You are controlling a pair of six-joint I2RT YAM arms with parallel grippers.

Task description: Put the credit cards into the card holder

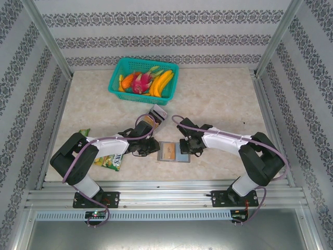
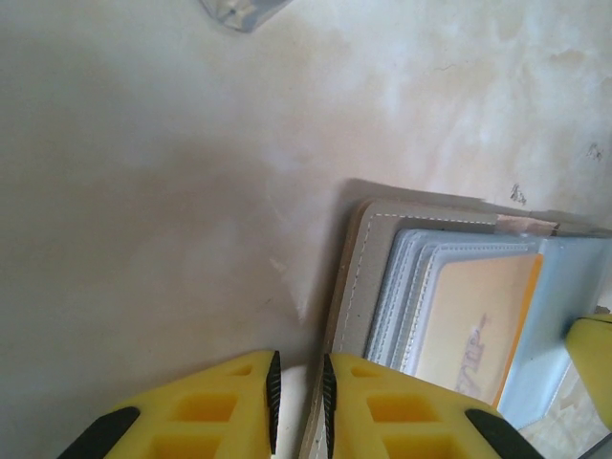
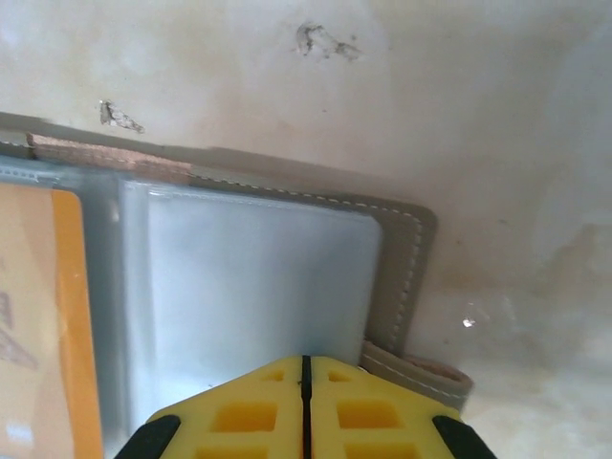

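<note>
I'm watching the wallet (image 1: 174, 152) lying open on the table (image 1: 218, 99), between the two arms. An orange card (image 2: 478, 325) is sitting in a clear sleeve on the wallet's left panel, while the right panel's sleeve is showing pale and bare. The left gripper (image 2: 299, 368) is working at the wallet's left edge: its fingers are closing down to a thin gap, the stitched cover edge is running into that gap, and it is looking to me like a pinch on the cover. The right gripper (image 3: 306, 368) is hanging over the wallet's right panel with its fingers clenched together, nothing showing between them. A small silvery box (image 1: 157, 112) is standing just behind the wallet, a green basket (image 1: 145, 61) of fruit well behind it, and a packet (image 1: 110, 162) is lying to the wallet's left.
</note>
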